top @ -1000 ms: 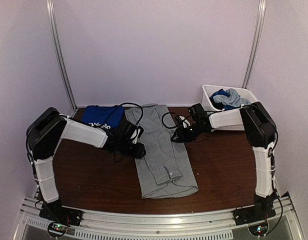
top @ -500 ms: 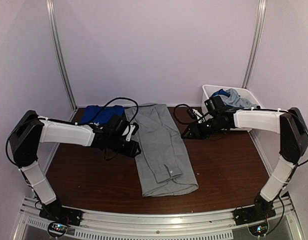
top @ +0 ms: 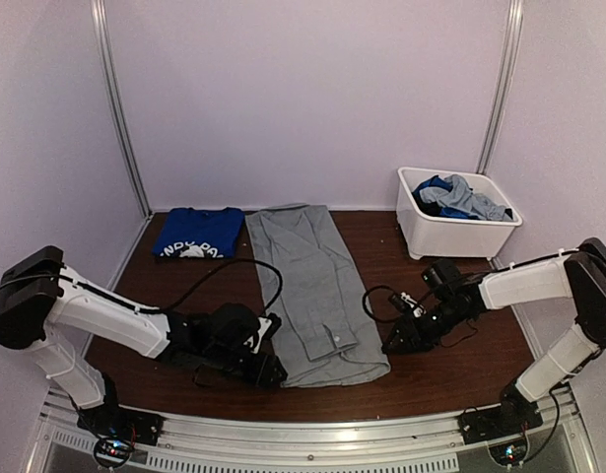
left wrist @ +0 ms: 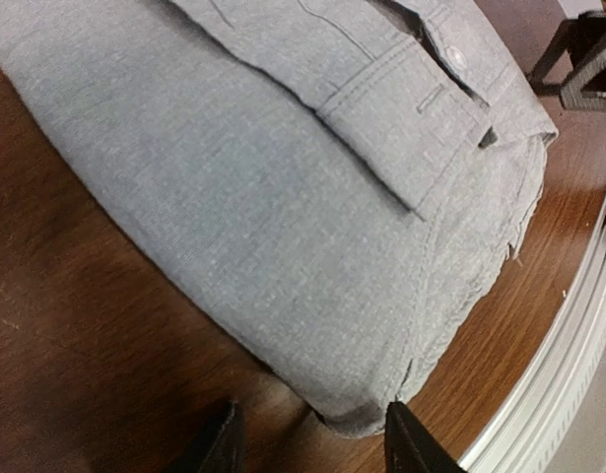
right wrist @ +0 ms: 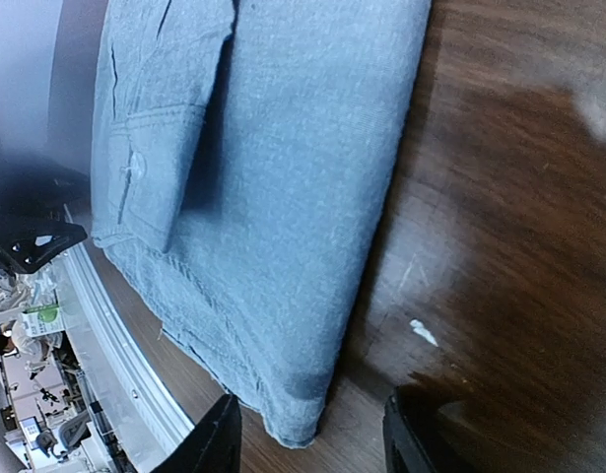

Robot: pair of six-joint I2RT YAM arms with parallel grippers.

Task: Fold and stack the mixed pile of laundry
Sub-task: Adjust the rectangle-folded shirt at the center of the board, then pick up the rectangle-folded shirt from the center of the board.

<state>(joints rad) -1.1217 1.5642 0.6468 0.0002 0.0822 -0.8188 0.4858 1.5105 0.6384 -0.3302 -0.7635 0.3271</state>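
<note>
Dark wood table [top: 184, 296], bare on both sides of the grey shirt [top: 317, 296], which lies lengthwise at centre with the near hem just short of the front rail [top: 312, 434]. Left gripper [top: 268, 370] sits at the near-left hem corner and right gripper [top: 393, 345] at the near-right. Both have jaws spread, nothing pinched. Far left: flat blue shirt [top: 197, 234]. Far right: white bin [top: 450, 236] holding more garments [top: 460, 197].

Dark wooden table [top: 381, 246] — grey garment [top: 317, 286], blue garment [top: 197, 236], white bin [top: 450, 236] on it.
</note>
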